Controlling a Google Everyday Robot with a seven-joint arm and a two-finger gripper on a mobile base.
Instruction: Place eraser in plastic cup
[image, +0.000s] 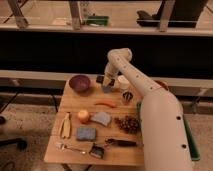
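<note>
Wooden table (75, 102), white arm reaching to its far edge, gripper (106, 86) low just left of the whitish plastic cup (122, 81), small grey block at its tip, perhaps the eraser (106, 89), hold cannot be told, purple bowl (80, 83) further left

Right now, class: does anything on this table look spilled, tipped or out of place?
Nothing stands out. The plastic cup stands upright near the back edge of the table, and the gripper hangs close beside it.
</note>
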